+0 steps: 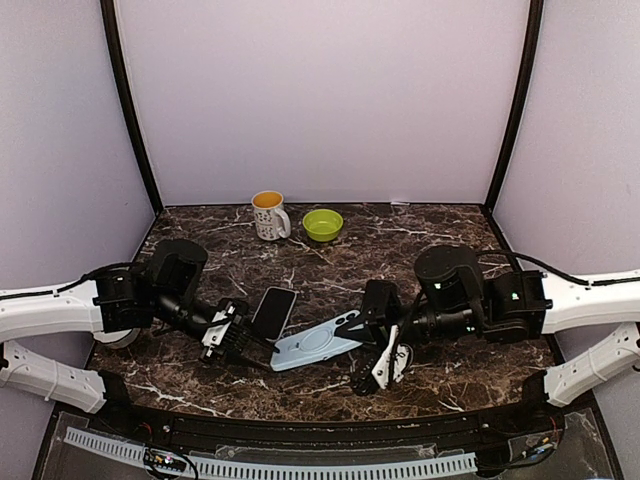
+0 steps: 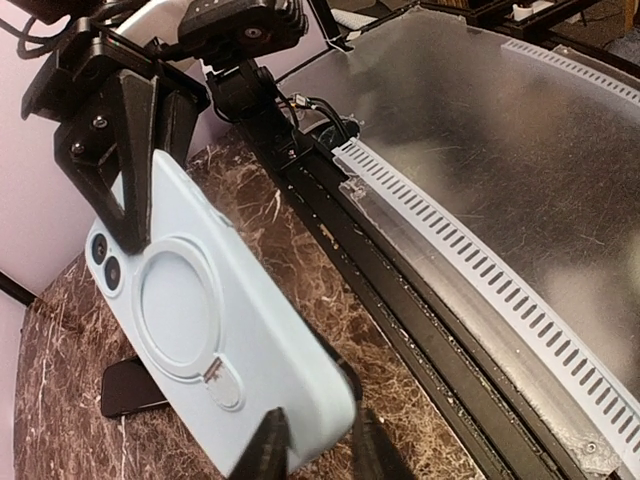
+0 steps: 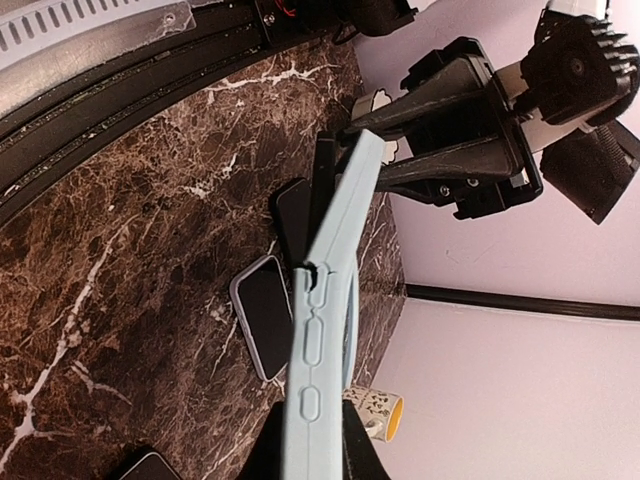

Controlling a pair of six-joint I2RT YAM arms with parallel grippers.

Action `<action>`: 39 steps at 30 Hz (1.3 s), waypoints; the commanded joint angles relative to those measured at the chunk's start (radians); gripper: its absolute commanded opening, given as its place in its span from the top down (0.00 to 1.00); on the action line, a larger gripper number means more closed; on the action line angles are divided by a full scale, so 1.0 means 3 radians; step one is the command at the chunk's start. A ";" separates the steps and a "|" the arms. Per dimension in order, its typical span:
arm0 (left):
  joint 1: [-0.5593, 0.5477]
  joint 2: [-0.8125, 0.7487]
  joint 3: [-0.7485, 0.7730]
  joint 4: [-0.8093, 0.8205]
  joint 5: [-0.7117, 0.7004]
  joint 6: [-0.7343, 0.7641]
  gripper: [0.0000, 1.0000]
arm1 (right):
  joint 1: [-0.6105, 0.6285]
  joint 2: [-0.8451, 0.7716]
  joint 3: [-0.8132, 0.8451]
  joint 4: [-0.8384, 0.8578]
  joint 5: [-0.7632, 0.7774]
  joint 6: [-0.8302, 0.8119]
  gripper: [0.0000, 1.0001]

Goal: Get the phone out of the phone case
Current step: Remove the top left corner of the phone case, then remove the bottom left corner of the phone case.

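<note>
The left gripper is opening around one end and the right gripper is squeezing the other end of the blue phone case above the dark marble table. The phone is still inside the case. Purple walls are standing behind.

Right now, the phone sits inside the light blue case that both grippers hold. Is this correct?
No. The phone is still inside the light blue case, as the top view shows. But only the right gripper holds the case.
</note>
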 commanded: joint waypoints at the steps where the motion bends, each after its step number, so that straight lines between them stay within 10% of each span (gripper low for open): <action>1: 0.0029 -0.0185 -0.0046 0.0104 -0.0027 -0.0066 0.54 | 0.0081 -0.0025 -0.0053 0.0185 -0.0038 -0.0098 1.00; 6: 0.0126 -0.0435 -0.0125 0.0185 -0.0180 -0.0072 0.26 | 0.0064 -0.0060 -0.0147 0.0436 0.0083 0.0305 1.00; 26: 0.0377 -0.0616 -0.0192 0.0600 -0.0169 -0.0287 0.29 | -0.0011 -0.0245 -0.0824 0.2649 0.1290 0.2308 1.00; 39: 0.0424 -0.0673 -0.0265 0.0953 -0.0554 -0.0582 0.30 | -0.0263 -0.0655 -0.0991 0.3008 0.1233 0.3526 1.00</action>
